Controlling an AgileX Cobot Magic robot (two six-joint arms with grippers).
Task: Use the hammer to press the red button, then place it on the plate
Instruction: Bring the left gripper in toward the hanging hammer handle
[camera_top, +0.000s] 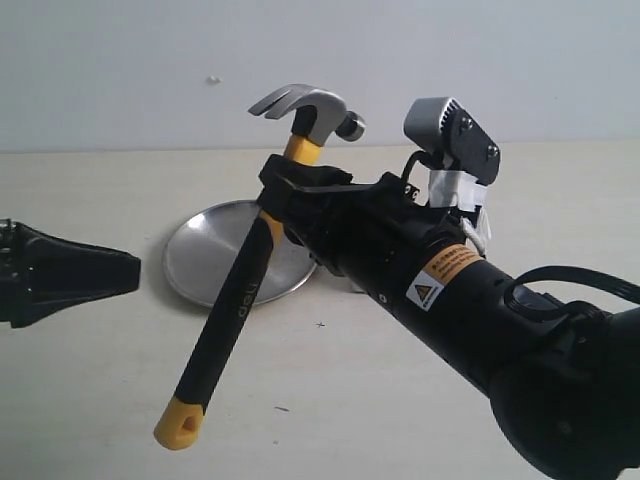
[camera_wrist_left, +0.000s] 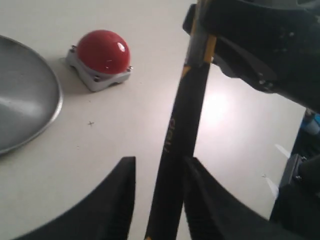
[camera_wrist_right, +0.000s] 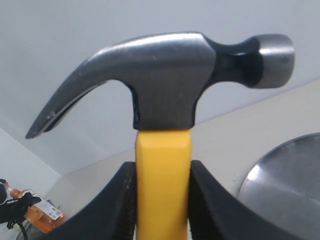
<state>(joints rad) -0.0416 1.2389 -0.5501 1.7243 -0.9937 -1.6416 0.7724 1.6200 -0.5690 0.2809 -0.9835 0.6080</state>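
**Right gripper** (camera_wrist_right: 162, 172)
- Both fingers (camera_wrist_right: 125, 200) are pressed flat against opposite sides of the yellow neck of the hammer (camera_wrist_right: 170, 85), a firm hold.
- The steel head sits just past the fingertips, with the claw to one side and the striking face to the other.
- In the exterior view the right gripper (camera_top: 290, 190) carries the hammer (camera_top: 232, 315) above the table (camera_top: 100, 410).
- The head is uppermost and the black handle slants down and away from the fingers, with the yellow end lowest.

**Plate** (camera_top: 215, 255)
- It lies flat on the table, below and behind the right fingers.
- The handle crosses in front of its rim in the exterior view.
- An arc of the plate (camera_wrist_right: 290, 180) shows beyond the fingers in the right wrist view.

**Left gripper** (camera_top: 132, 272)
- It sits low over the table with its tips turned toward the hammer handle, well apart from it.
- In the left wrist view, the left gripper (camera_wrist_left: 159, 161) has its fingers (camera_wrist_left: 117, 200) parted by a moderate gap, with nothing clamped between them.
- The hammer (camera_wrist_left: 175, 140) is seen through that gap as a black lettered handle lying beyond the tips.

**Red button** (camera_wrist_left: 102, 50)
- The dome sits on its grey base on the table, beyond the left fingertips and off to one side.
- It is just beside the plate (camera_wrist_left: 30, 105) rim, and no contact between the two is seen.
- It is well apart from the hammer.
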